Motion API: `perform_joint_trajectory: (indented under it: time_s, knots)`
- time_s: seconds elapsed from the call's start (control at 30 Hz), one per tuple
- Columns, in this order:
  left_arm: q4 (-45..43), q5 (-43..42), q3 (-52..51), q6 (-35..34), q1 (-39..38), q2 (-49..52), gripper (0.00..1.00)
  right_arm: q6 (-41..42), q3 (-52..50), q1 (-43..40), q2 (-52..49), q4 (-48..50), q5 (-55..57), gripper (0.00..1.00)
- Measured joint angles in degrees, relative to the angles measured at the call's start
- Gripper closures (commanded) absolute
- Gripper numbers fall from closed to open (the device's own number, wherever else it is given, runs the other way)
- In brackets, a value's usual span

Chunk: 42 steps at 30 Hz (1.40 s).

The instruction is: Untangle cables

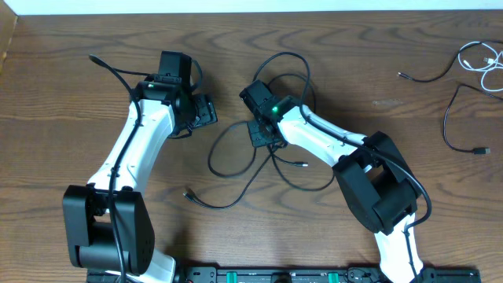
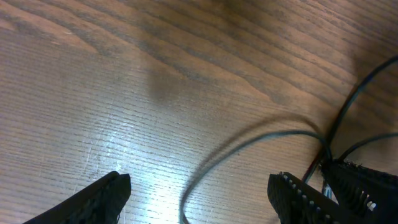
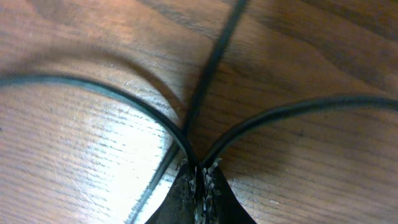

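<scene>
Right pincer point(image 3: 199, 177) is clamping the thin black cable point(image 3: 298, 107) where its strands are meeting. Left pincer point(image 2: 199, 190) is hovering open, empty. The cable is looking light and limp.

Thin black cables point(image 1: 211, 161) lie in loose, overlapping loops at the centre of the table point(image 1: 78, 47), two strands pinched in the right gripper point(image 3: 199, 177). Near the table's right edge lie two separate black cords point(image 1: 445, 122) and a coiled white cable point(image 1: 489, 64).
</scene>
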<state>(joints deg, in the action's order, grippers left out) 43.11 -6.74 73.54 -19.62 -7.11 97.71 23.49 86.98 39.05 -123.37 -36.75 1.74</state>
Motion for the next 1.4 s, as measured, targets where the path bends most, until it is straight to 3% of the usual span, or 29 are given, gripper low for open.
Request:
perform_joint_trajectory:
  time_s: [0.2,0.5,0.57,0.67,1.0,1.13,1.2,1.23,1.27,1.3,1.4]
  knots:
    - [0.0,0.0,0.0,0.0,0.0,0.0,0.24,-6.6,0.3,-0.3,0.0,-0.3,-1.8,0.99]
    - [0.0,0.0,0.0,0.1,0.0,0.0,0.24,-8.4,0.9,-0.3,0.0,1.6,-6.5,0.98]
    - [0.0,0.0,0.0,0.2,0.0,0.0,0.24,-7.0,1.0,-0.3,0.0,1.6,-5.9,0.87]
    - [0.0,0.0,0.0,0.2,0.0,0.0,0.24,-3.9,1.0,-0.3,0.0,2.7,-3.7,0.77]
    - [0.0,0.0,0.0,0.2,0.0,0.0,0.24,4.3,1.2,-0.2,-0.5,5.7,-0.8,0.71]
    - [0.0,0.0,0.0,0.2,0.0,0.0,0.24,5.4,1.9,0.4,-1.7,5.0,-0.5,0.61]
    - [0.0,0.0,0.0,0.2,0.0,0.0,0.24,6.0,2.2,1.0,-1.8,3.7,-0.3,0.62]
    - [0.0,0.0,0.0,0.2,0.0,0.0,0.24,6.2,2.3,1.4,-1.8,2.8,-0.2,0.69]
    - [0.0,0.0,0.0,0.2,0.0,0.0,0.24,6.4,2.5,1.7,-1.8,1.7,0.0,0.90]
    - [0.0,0.0,0.0,0.2,0.0,0.0,0.24,6.7,2.6,2.1,-1.8,0.9,0.3,0.99]
    - [0.0,0.0,0.0,0.2,0.0,0.0,0.24,7.3,2.8,2.7,-1.8,-0.8,0.5,0.99]
